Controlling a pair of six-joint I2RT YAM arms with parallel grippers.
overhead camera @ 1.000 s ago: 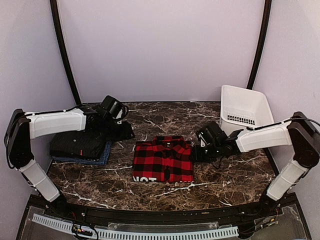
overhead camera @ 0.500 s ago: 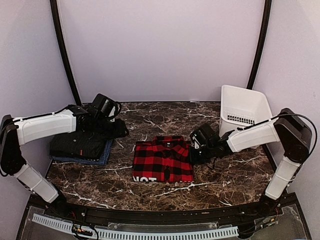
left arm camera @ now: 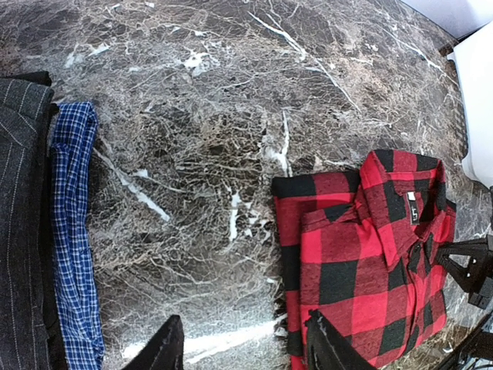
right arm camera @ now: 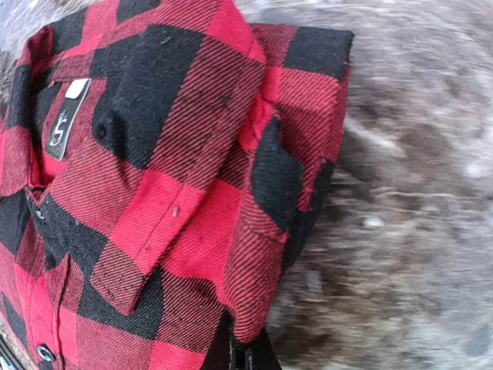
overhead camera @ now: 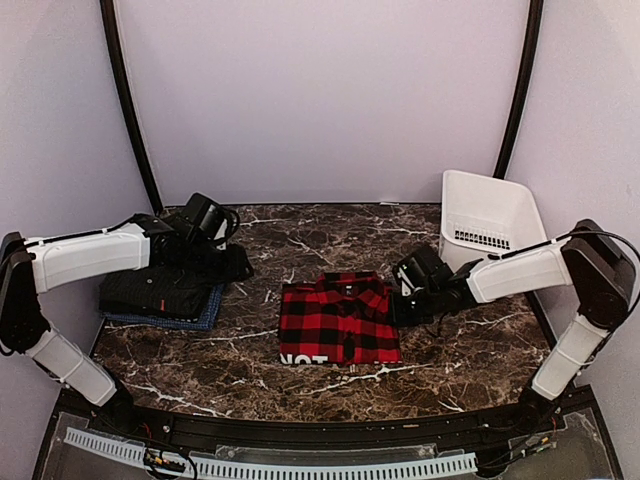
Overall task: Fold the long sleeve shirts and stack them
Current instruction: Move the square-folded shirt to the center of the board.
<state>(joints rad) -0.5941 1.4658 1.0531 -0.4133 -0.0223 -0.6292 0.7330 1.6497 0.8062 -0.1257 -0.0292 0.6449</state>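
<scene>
The red-and-black checked shirt lies folded mid-table, white letters at its near edge. My right gripper is shut on the shirt's right edge, a fold of cloth pinched between the fingers. At the left, the black shirt lies folded on top of the blue shirt. My left gripper hovers open just right of that stack, above bare table, holding nothing.
A white plastic basket stands tilted at the back right, behind the right arm. The dark marble table ends at a black rail along the near edge.
The right gripper has shut on the checked shirt's right edge, and the shirt has slid a little to the right. The left arm has drawn back slightly toward the stack.
</scene>
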